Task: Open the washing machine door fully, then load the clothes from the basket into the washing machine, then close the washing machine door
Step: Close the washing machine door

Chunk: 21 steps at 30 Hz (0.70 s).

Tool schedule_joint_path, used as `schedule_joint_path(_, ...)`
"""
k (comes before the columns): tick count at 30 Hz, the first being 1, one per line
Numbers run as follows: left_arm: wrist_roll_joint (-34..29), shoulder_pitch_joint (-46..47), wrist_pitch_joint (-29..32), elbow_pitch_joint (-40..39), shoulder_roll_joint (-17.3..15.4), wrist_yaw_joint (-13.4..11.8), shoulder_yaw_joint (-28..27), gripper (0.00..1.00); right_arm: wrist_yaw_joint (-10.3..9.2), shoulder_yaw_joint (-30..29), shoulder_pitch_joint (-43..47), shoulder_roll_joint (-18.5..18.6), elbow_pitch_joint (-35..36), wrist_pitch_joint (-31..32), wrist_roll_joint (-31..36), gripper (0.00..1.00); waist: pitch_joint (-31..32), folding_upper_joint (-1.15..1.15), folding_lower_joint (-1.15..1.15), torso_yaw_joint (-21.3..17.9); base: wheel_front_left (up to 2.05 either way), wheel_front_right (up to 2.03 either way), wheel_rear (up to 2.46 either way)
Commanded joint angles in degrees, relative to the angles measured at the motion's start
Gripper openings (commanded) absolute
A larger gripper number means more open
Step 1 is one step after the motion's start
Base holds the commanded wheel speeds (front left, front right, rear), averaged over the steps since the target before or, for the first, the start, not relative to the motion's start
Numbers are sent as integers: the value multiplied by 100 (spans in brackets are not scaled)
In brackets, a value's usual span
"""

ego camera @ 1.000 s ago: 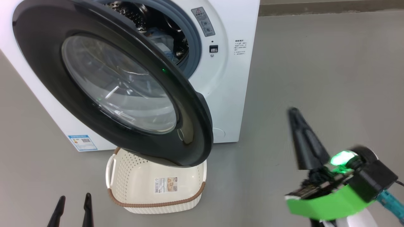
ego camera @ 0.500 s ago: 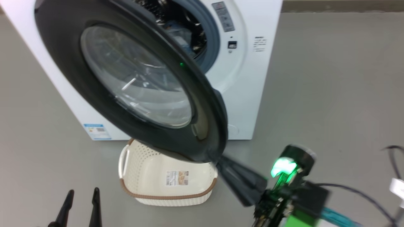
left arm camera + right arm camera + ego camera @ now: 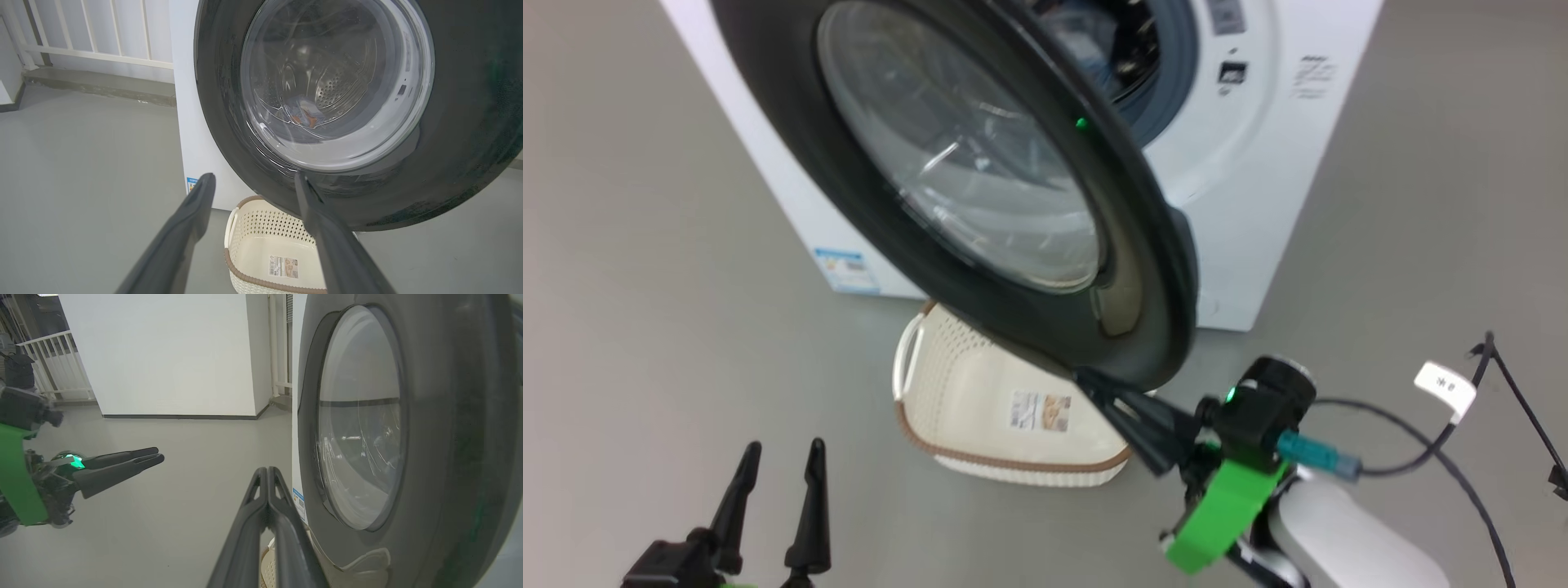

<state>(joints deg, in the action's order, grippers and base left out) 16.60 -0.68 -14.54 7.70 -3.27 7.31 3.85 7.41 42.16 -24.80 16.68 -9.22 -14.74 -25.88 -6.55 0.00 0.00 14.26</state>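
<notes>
**Desk:** Where's the door?

**Robot:** The washing machine door [image 3: 980, 188] stands partly open from the washing machine [image 3: 1241, 204]. The basket [image 3: 964, 408] sits on the floor [image 3: 645, 286] at the door's 6 o'clock.

**Desk:** Your fingers?

**Robot:** My right gripper [image 3: 1094, 384], fingers pressed together, is at the door's 5 o'clock rim. Touching or not, I cannot tell. My left gripper [image 3: 783, 447], fingers spread, hangs at 7 o'clock, well apart.

**Desk:** The clothes?

**Robot:** The clothes [image 3: 303, 115] lie in the drum [image 3: 335, 90], seen through the door.
</notes>
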Motion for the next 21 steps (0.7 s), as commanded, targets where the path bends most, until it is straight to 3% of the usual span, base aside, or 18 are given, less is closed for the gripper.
schedule_joint_path(1,45,256,-46,-110,-36,18,-144,100,8,-51,-153,-129,-3,-26,-25,0,-345,0,0,316,0,0,0)
schedule_joint_path(8,114,439,-46,-100,-4,18,-44,100,8,-691,-465,-489,-660,-26,167,0,-650,0,0,450,0,0,0)
schedule_joint_path(15,172,690,-46,-30,6,18,264,100,8,-2011,-662,-954,-1133,-26,462,0,-979,0,0,459,0,0,0)
schedule_joint_path(21,273,952,-46,-21,18,18,512,100,8,-2584,-1097,-1110,-1388,-26,676,0,-1310,0,0,434,0,0,0)
